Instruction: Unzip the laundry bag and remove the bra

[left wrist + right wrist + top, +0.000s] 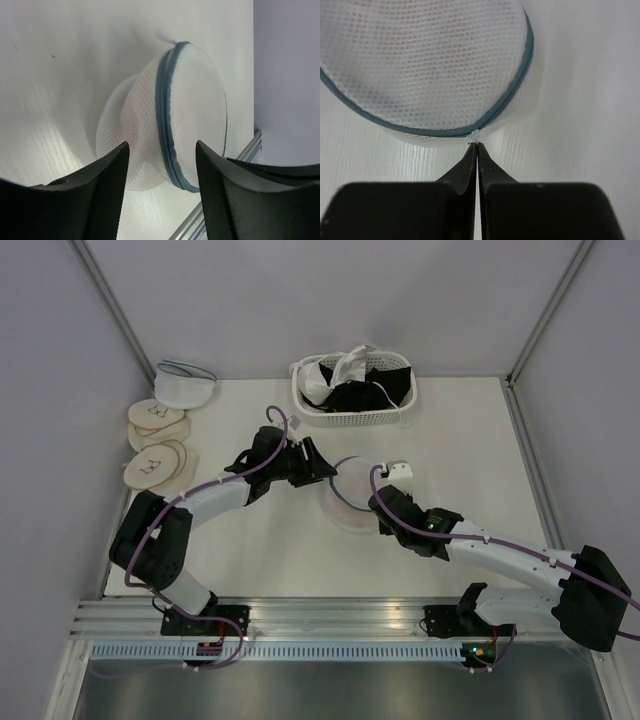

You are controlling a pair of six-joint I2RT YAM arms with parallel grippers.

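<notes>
The left pincer [161,150] is spread open, its dark ribbed fingers set either side of the laundry bag [190,115] without visibly touching it. The bag is found in the middle of the bench [260,550], between the two arms. It is judged light and soft: fine white mesh in two domed halves, likely to dent and slide when pushed, so it is best steadied at the rim. A grey-blue zipper [162,115] is run around that rim and is closed wherever it shows. A pale pinkish shape, taken for the bra [135,117], is glimpsed through the mesh. The right pincer [477,146] is clenched, its tips met at a small white pull tab [475,133]; whether the tab is pinched cannot be told.
</notes>
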